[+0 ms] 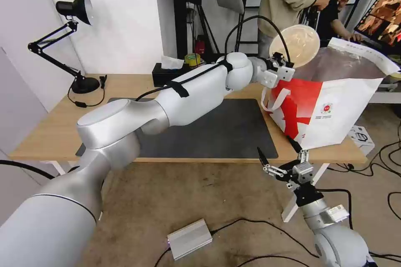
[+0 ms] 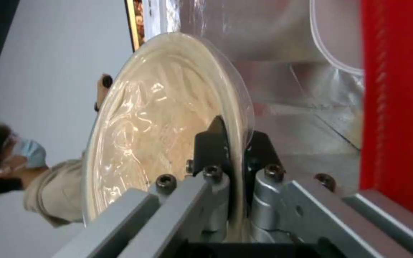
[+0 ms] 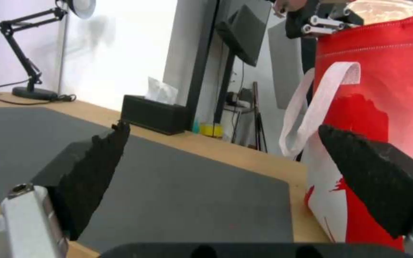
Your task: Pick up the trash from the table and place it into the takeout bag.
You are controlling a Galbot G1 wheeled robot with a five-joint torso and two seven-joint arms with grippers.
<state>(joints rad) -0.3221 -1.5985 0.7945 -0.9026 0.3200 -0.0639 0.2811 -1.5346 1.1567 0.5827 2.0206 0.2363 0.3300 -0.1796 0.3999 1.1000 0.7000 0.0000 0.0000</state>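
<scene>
Head view: the left gripper (image 1: 288, 66) clamped the rim of the beige bowl (image 1: 298, 45), tilted on edge above the open takeout bag (image 1: 334, 104) at the desk's (image 1: 125, 85) two-o'clock corner. The right gripper (image 1: 277, 154) hung wide open off the front edge.

Left wrist view: fingertips (image 2: 211, 143) pinched the bowl's rim over foil lining.

Right wrist view: spread fingers (image 3: 96, 161) framed the dark mat (image 3: 177, 193) and bag.
</scene>
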